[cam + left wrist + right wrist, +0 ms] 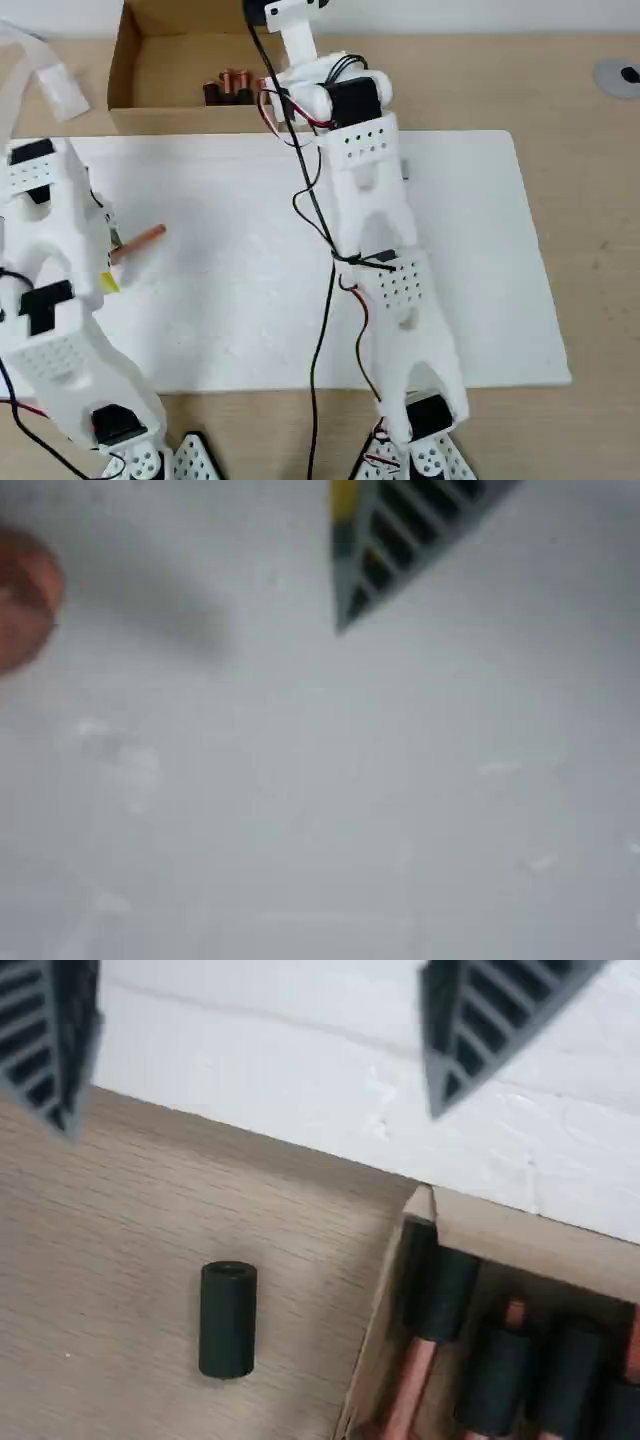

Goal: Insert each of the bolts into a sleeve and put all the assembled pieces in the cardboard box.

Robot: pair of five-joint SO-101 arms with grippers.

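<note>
Right gripper point(250, 1110): spread wide, just outside cardboard box point(530, 1242).
Sleeve point(228, 1318): loose beside box; best clamped across its middle, bore unblocked.
Left gripper point(112, 256): beside bolt point(140, 242), far from box.

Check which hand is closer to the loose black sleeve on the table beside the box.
Right. The right hand hangs open above the black sleeve, beside the cardboard box. The left hand is far off over the white foam sheet, next to a copper bolt.
</note>
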